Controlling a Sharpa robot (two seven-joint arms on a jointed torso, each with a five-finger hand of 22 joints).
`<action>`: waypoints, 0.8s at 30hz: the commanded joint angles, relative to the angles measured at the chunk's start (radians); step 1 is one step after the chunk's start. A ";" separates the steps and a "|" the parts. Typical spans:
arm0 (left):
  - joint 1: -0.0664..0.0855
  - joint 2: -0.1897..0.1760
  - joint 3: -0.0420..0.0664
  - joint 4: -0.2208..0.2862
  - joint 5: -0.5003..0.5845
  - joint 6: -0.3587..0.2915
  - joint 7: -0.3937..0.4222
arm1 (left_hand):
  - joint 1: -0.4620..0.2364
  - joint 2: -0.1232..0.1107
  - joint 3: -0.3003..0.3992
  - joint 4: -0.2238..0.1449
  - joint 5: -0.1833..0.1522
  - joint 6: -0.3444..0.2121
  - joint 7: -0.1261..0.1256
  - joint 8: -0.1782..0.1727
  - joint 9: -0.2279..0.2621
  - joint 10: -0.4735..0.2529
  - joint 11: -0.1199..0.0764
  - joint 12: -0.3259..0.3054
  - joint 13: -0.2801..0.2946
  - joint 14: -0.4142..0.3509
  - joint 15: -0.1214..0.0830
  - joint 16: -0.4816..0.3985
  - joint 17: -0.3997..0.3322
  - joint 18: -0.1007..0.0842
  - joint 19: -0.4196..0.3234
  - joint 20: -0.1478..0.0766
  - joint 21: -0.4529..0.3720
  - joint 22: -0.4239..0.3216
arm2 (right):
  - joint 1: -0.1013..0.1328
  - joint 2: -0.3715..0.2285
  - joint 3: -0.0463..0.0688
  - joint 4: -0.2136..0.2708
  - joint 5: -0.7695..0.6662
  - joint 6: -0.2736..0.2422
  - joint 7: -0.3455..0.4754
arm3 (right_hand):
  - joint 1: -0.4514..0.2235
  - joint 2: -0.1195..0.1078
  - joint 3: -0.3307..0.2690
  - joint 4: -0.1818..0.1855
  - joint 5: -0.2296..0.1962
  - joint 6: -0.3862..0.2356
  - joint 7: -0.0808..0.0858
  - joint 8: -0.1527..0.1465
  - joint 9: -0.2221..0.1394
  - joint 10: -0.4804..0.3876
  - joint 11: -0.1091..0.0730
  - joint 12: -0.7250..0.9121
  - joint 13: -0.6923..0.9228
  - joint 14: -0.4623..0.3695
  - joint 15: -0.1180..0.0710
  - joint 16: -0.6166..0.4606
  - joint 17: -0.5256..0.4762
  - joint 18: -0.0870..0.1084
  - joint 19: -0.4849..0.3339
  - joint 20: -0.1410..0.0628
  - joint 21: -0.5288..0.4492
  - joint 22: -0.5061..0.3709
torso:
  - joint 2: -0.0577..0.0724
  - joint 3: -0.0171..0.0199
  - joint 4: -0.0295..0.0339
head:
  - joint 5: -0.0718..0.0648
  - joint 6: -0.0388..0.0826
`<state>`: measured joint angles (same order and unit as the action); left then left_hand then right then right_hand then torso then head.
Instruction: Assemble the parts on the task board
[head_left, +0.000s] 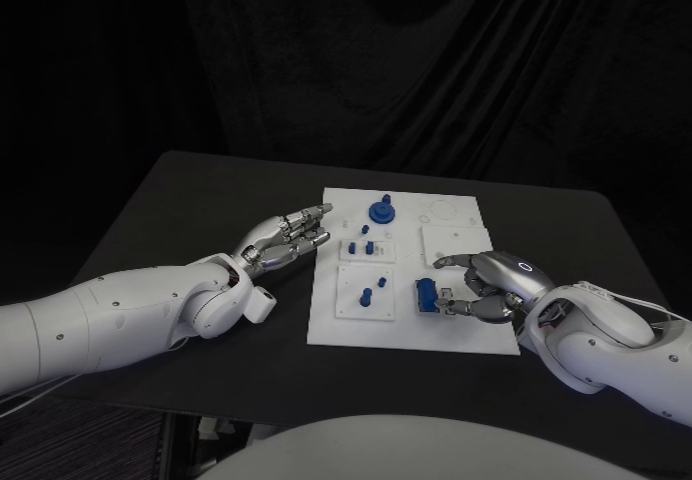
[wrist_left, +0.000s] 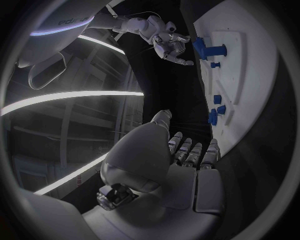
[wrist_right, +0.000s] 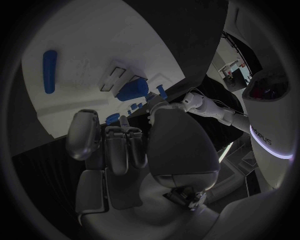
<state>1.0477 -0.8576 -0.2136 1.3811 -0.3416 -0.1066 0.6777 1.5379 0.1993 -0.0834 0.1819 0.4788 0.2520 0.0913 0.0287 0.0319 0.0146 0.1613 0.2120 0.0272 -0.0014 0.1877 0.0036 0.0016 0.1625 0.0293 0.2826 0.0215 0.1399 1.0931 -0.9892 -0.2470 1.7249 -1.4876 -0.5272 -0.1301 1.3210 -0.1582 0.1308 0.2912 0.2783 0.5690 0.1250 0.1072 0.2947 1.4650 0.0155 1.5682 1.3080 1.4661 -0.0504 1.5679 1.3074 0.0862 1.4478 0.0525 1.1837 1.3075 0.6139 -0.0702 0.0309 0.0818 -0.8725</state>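
Head view: the white task board (head_left: 411, 335) lies mid-tabletop (head_left: 173, 200). The left hand (head_left: 289, 236) rests at the board's 9 o'clock edge, fingers extended and a little apart, holding nothing. The right hand (head_left: 483, 285) sits at the board's 4 o'clock, fingers curled over a blue block (head_left: 428, 296); it touches the piece, but whether it truly grips it I cannot tell. A blue knob (head_left: 382, 211) stands at the board's 12 o'clock, small blue pegs (head_left: 366, 245) just below it, and a blue pin (head_left: 368, 296) lies nearer the centre.

Left wrist view: the left hand (wrist_left: 187, 152) shows loose, empty fingers just beside the board's rim; the right hand (wrist_left: 167, 42) hangs next to the blue block (wrist_left: 206, 48).

Right wrist view: the right hand (wrist_right: 122, 142) has fingers folded forward at the board's edge; the block itself is in plain view, but the hold stays uncertain. The blue pin (wrist_right: 49, 64) lies flat farther out on the board.

The parts look like rigid, light, smooth plastic, likely to slip or tip under a sideways push. The block is best pinched across its flat sides and kept upright.
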 joint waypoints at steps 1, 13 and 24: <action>-0.002 0.003 0.001 0.001 0.002 0.012 0.018 | -0.002 0.006 0.006 0.002 0.004 -0.003 0.005 0.006 0.001 0.000 -0.001 0.005 0.001 0.001 0.002 -0.004 -0.002 0.007 0.002 0.005 0.001 -0.001 | -0.001 0.007 0.001 -0.009 0.011 0.074 -0.020 | 0.001 -0.013 -0.010 0.002 0.004 -0.021 0.005 -0.013 -0.019 0.106 0.012 0.003 0.263 0.105 0.010 0.003 0.263 -0.010 -0.001 0.011 -0.004 0.161 | 0.000 0.0001 0.0016 | -0.002 0.000; -0.002 0.004 0.001 -0.001 0.002 0.012 0.019 | -0.003 0.006 0.006 0.002 0.005 -0.004 0.005 0.006 0.001 0.000 -0.001 0.004 0.001 0.001 0.002 -0.004 -0.002 0.007 0.002 0.005 0.001 -0.001 | -0.001 0.035 0.002 -0.037 0.011 0.105 -0.024 | -0.004 -0.001 -0.010 0.001 0.003 0.084 0.019 0.006 -0.017 0.106 0.028 0.003 0.263 0.105 0.024 0.003 0.263 -0.011 0.003 0.024 0.004 0.163 | 0.000 -0.0011 0.0009 | 0.001 0.000; -0.003 0.006 0.001 -0.002 0.002 0.013 0.019 | -0.003 0.006 0.006 0.002 0.005 -0.004 0.005 0.006 0.001 0.000 -0.001 0.004 0.001 0.001 0.002 -0.004 -0.002 0.007 0.002 0.005 0.001 -0.001 | 0.000 0.053 0.003 -0.055 0.032 0.107 -0.018 | 0.008 0.020 0.001 -0.007 0.000 0.124 0.022 0.013 -0.027 0.106 0.034 0.003 0.263 0.105 0.030 0.003 0.263 -0.011 0.003 0.029 0.004 0.163 | 0.000 0.0000 0.0022 | 0.001 0.000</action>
<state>1.0467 -0.8531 -0.2136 1.3779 -0.3416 -0.1054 0.6780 1.5379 0.1992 -0.0834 0.1820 0.4788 0.2520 0.0913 0.0287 0.0317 0.0146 0.1612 0.2120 0.0272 -0.0014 0.1877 0.0036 0.0009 0.1625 0.0293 0.2826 0.0215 0.1400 1.0932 -0.9366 -0.2441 1.6716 -1.4661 -0.4332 -0.1360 1.3316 -0.1469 0.1299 0.2864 0.2782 0.6858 0.1494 0.1163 0.2690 1.4666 0.0414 1.5682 1.3078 1.4652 -0.0301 1.5679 1.3074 0.0862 1.4507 0.0770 1.1837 1.3073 0.6141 -0.0706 0.0329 0.0811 -0.8725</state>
